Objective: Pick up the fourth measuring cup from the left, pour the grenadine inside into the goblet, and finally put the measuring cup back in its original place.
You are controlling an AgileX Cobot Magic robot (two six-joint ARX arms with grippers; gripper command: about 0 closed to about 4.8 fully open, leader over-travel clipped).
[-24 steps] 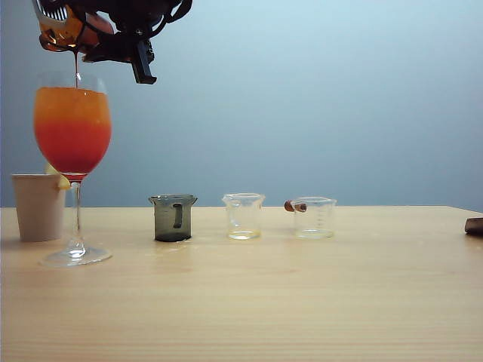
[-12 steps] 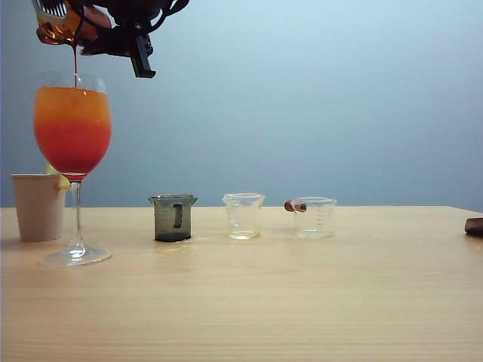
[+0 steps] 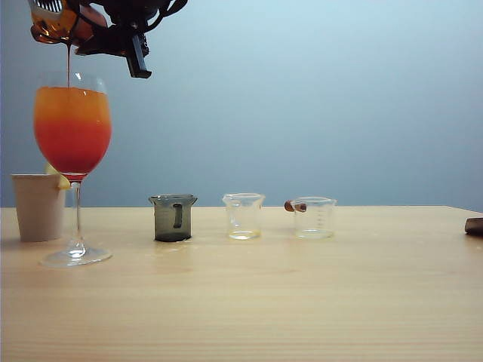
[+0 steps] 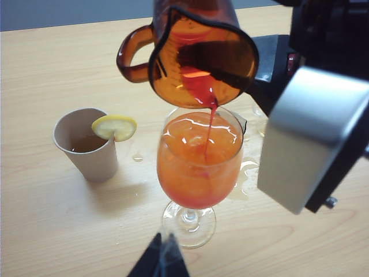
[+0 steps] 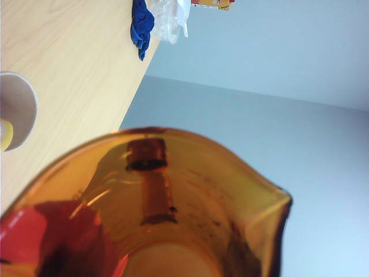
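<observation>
Your right claw (image 3: pixel 90 34) has crept slightly left, still clamping amber measuring cup (image 4: pixel 199 55), tipped above goblet (image 4: pixel 199 167); grenadine (image 4: pixel 207 107) streaming in. Left claw (image 4: pixel 161 259) pinched together, held high near goblet. Paper cup (image 4: pixel 86 141) with lemon slice (image 4: pixel 114 127) beside; three cups behind on desk (image 3: pixel 302 302).

One goblet (image 3: pixel 72 136) stands on the table. Measuring cups number four: one amber (image 3: pixel 56 23) tipped above the goblet, one smoky grey (image 3: pixel 173 217), two clear (image 3: pixel 244 216) (image 3: pixel 314 217). One paper cup (image 3: pixel 38 206) carries one lemon slice (image 4: pixel 115 127).

Tilted amber measuring cup (image 5: pixel 173 213), red grenadine (image 5: pixel 34 236) inside
</observation>
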